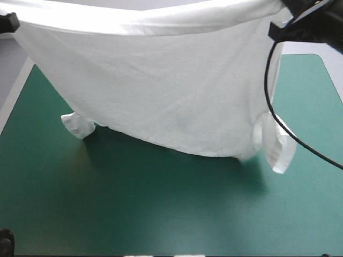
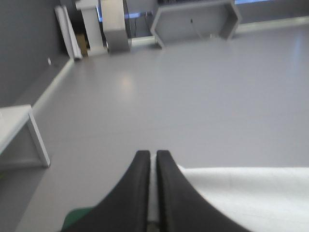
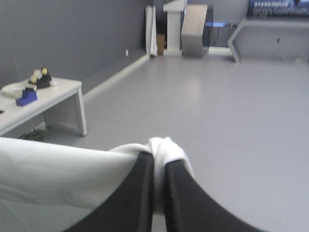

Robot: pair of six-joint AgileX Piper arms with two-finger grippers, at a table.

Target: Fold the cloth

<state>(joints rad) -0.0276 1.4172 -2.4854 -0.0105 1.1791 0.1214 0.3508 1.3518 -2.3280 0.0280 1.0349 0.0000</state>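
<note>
The white T-shirt (image 1: 161, 91) hangs spread wide above the teal-green cover, stretched by its upper edge between both grippers. My left gripper (image 1: 8, 21) holds the left upper corner and my right gripper (image 1: 281, 27) the right one. Both sleeves dangle low: one (image 1: 77, 126) rests near the cover on the left, the other (image 1: 278, 147) hangs on the right. In the left wrist view the black fingers (image 2: 150, 153) are all but shut with the sheet (image 2: 251, 198) between them. In the right wrist view the fingers (image 3: 159, 157) pinch a white bunch (image 3: 169, 147) of the T-shirt.
The teal-green cover (image 1: 134, 209) lies open in front of and under the hanging T-shirt, which casts a shadow on it. The table's left edge (image 1: 16, 91) and far right corner (image 1: 321, 59) show beside the T-shirt.
</note>
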